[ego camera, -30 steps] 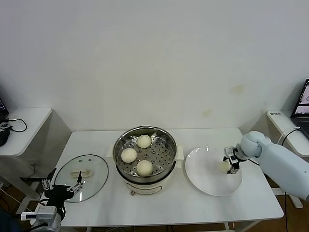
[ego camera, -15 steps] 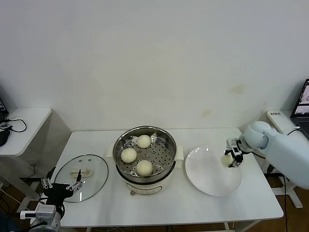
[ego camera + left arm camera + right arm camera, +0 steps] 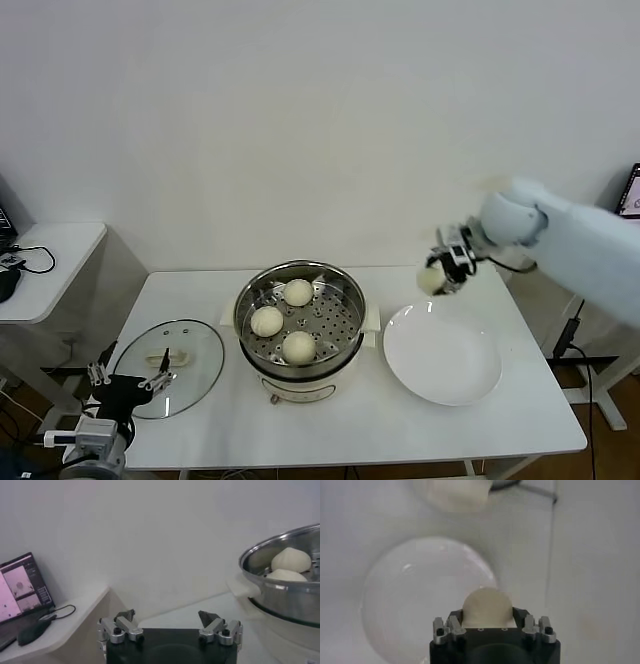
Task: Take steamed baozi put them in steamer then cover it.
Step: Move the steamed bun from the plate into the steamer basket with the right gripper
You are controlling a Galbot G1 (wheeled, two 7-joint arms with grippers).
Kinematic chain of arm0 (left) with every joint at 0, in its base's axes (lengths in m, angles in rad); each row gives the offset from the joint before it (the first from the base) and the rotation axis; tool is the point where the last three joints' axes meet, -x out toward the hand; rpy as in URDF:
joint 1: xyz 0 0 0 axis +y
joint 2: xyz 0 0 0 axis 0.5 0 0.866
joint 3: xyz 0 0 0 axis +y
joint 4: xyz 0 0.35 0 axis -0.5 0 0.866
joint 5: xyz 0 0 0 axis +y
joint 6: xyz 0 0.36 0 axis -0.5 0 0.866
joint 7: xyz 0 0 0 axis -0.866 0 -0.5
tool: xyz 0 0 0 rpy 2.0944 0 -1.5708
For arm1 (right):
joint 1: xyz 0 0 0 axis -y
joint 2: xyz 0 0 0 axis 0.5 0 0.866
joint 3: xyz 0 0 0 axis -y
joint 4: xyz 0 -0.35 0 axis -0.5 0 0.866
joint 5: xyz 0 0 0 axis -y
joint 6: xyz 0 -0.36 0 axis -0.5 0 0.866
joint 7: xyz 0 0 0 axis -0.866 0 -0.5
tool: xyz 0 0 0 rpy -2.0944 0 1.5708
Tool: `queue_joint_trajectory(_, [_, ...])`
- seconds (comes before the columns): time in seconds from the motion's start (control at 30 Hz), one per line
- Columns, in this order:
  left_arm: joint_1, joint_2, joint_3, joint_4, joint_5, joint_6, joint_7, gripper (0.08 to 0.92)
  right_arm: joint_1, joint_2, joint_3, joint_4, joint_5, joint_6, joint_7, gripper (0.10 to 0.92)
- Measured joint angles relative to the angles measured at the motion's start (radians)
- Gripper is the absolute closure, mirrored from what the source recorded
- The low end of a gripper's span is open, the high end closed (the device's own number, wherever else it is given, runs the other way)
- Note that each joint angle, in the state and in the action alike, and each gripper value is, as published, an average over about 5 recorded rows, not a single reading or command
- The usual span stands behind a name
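now the fourth baozi (image 3: 431,279) hangs at right of centre in the head view, above the far rim of the bare white plate (image 3: 442,353), pinched in the right gripper (image 3: 446,270), whose jaws stay fairly wide around it. to do this well, carry it level toward the steamer (image 3: 300,320), mid-frame with three buns inside, and lower it onto a free patch of tray. the left gripper (image 3: 169,628) waits wide and holding nothing near the cover (image 3: 168,353), lower left.

place: lab/office | cues: bare white wall (image 3: 300,120); white table (image 3: 330,420); laptop (image 3: 22,587)
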State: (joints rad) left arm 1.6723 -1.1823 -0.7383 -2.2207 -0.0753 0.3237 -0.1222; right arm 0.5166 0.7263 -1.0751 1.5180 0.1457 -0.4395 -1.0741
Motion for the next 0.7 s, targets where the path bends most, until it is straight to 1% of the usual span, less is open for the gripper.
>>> queue_joint_trajectory(0.2, [-0.007, -0.003, -0.002, 0.007, 0.001, 0.001, 0.0, 0.177, 0.085, 0.109, -0.063, 0.01, 0.128, -0.085, 0.047, 0.389])
queue_joint_trajectory(0.4, [-0.005, -0.006, -0.009, 0.011, 0.001, 0.001, 0.0, 0.177, 0.106, 0.227, -0.098, 0.003, 0.241, -0.168, 0.114, 0.389])
queue_joint_trajectory(0.7, [-0.009, -0.013, -0.017, 0.011, 0.0, 0.001, 0.0, 0.177, 0.067, 0.36, -0.138, -0.047, 0.299, -0.235, 0.188, 0.387])
